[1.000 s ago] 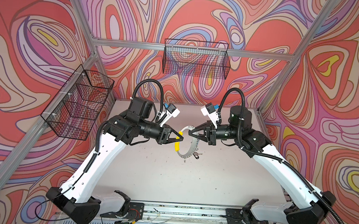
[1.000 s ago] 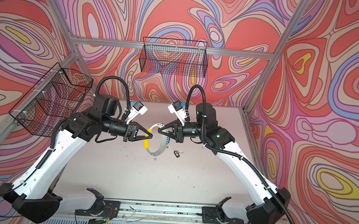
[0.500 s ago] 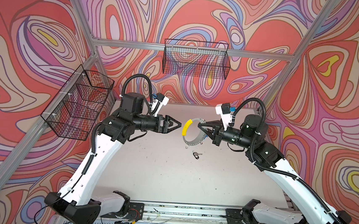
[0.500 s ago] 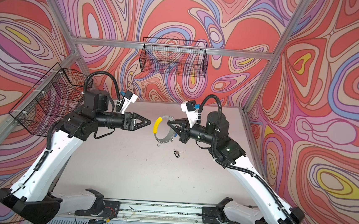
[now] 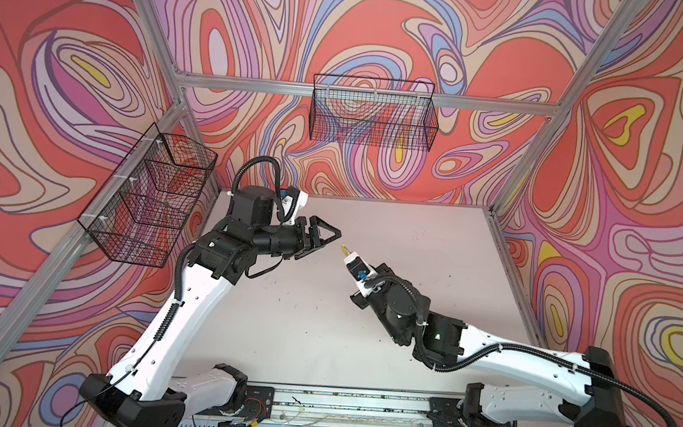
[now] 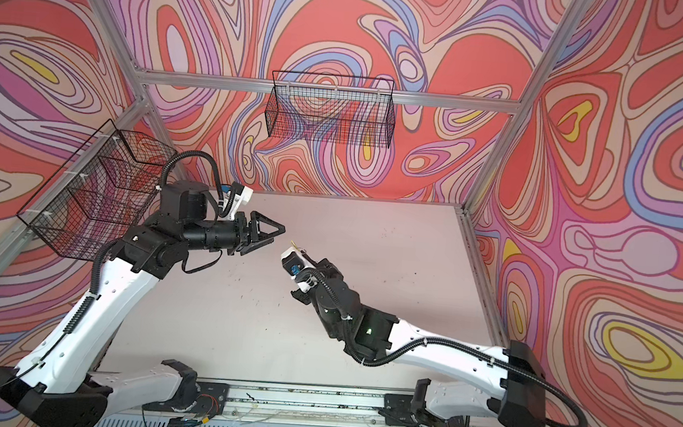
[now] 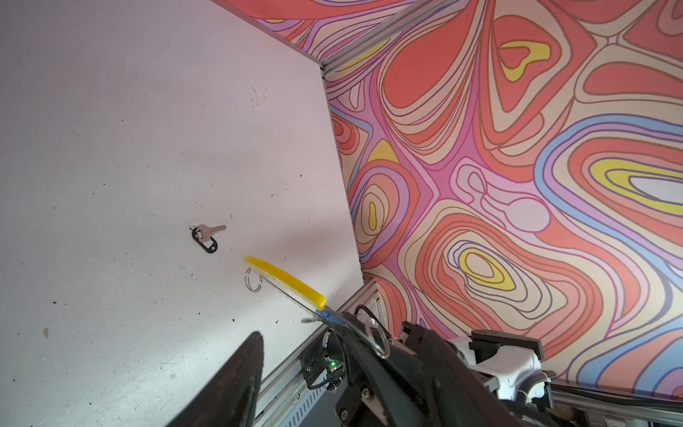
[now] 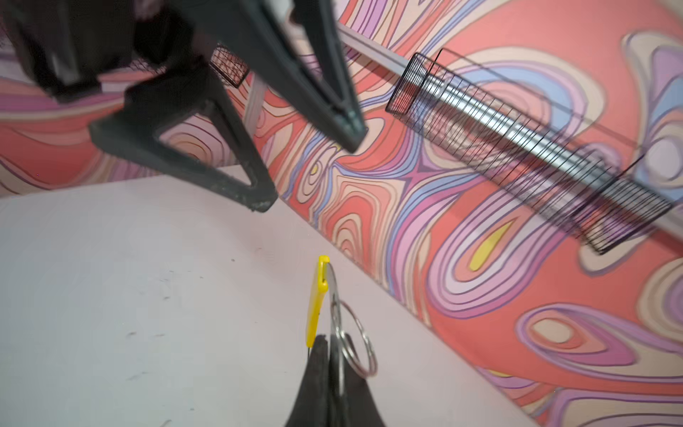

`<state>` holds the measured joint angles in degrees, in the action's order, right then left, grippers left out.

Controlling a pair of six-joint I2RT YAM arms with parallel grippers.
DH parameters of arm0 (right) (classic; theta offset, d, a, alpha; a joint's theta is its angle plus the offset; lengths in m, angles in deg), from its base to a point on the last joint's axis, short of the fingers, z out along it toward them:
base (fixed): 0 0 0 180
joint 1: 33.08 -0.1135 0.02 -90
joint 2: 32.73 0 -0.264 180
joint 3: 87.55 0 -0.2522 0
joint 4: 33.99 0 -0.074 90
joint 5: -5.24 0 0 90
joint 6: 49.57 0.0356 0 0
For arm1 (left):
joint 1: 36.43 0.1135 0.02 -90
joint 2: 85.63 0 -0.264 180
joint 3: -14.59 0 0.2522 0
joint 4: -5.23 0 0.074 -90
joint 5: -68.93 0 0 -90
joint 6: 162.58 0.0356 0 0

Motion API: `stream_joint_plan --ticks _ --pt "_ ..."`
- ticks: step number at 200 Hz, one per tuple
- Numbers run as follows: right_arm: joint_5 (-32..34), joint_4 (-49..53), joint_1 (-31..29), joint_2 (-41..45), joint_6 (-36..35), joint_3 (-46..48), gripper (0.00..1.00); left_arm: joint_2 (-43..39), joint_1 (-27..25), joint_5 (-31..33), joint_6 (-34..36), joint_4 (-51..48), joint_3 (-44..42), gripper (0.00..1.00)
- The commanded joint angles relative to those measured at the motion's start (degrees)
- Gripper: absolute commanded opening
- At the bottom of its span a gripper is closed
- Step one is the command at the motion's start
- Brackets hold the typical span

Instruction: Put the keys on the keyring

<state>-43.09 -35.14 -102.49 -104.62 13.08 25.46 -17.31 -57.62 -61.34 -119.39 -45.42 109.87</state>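
Note:
My right gripper [image 8: 329, 349] is shut on the keyring [image 8: 334, 295], which it holds edge-on above the table. The ring's yellow sleeve [image 8: 317, 299] and a wire loop [image 8: 356, 344] stick out past the tips. In both top views only the yellow tip [image 5: 344, 248] [image 6: 295, 244] shows beyond the right wrist camera. My left gripper [image 5: 325, 236] [image 6: 272, 234] hangs open and empty, apart from the ring, up and to its left. In the left wrist view a silver key with a black tag [image 7: 207, 236] lies on the table beyond the ring [image 7: 284, 283]. A bit of blue [image 7: 330, 316] shows on the ring by the right fingertips.
A wire basket [image 5: 374, 117] hangs on the back wall and a tiered one [image 5: 149, 203] on the left wall. The pale table [image 5: 301, 328] is walled on three sides, with an aluminium rail [image 5: 341, 402] along the front.
The left gripper opened, let go of the ring's yellow sleeve and drew back left. The right gripper kept the ring, moved down a little and turned it edge-on.

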Motion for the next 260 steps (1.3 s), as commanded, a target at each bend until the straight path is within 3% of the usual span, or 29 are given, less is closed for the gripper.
stream_joint_plan --ticks 1,34,63,84,102,130,143,162,175,193,215,233,260 --pt "16.5 -22.2 -4.7 -3.5 -20.5 1.6 0.0 -0.2 -1.1 -0.8 -0.6 2.1 0.2 0.7" --pt "23.2 -49.2 -9.0 -12.1 -40.8 3.0 0.0 1.0 -2.4 2.0 1.4 -2.9 -0.7 0.7" --pt "24.0 -67.6 -11.0 -18.8 -55.1 2.4 0.0 0.4 -2.7 4.4 2.3 -4.9 -2.5 0.67" --pt "23.1 -80.4 -12.4 -24.7 -67.3 0.2 0.0 0.5 -2.7 2.2 1.8 -3.0 -3.5 0.64" --pt "23.2 -80.8 -12.7 -26.9 -68.6 -1.2 0.0 1.5 -2.8 0.0 1.8 -2.9 -3.4 0.56" --pt "23.6 -78.7 -12.8 -25.7 -66.3 -0.9 0.0 1.5 -2.7 0.0 2.0 -3.0 -3.3 0.31" --pt "24.2 -74.1 -12.9 -24.9 -63.2 -0.6 0.0 1.6 -2.7 -0.4 1.6 -2.8 -3.1 0.14" --pt "24.9 -69.0 -13.0 -23.8 -59.6 -0.1 0.0 2.2 -2.6 -2.8 0.7 -1.4 -2.8 0.0" --pt "25.4 -62.1 -13.0 -22.6 -55.1 0.0 0.0 2.0 -2.5 -3.7 -0.2 0.3 -3.0 0.0" --pt "25.4 -45.0 -13.0 -19.6 -43.1 -0.8 0.0 1.6 -1.9 -5.5 -0.8 1.9 -2.9 0.0" --pt "21.5 -11.8 -12.9 -12.6 -18.0 -5.6 0.49 0.8 0.3 -6.0 0.3 2.5 -2.4 0.0" --pt "9.5 15.5 -10.8 -5.3 6.5 -12.7 0.6 -0.2 1.7 -4.1 4.7 2.9 -1.5 0.0" --pt "-18.3 34.4 -1.8 3.9 26.2 -19.5 0.65 -1.8 2.0 -3.2 11.6 5.6 -1.8 0.0"
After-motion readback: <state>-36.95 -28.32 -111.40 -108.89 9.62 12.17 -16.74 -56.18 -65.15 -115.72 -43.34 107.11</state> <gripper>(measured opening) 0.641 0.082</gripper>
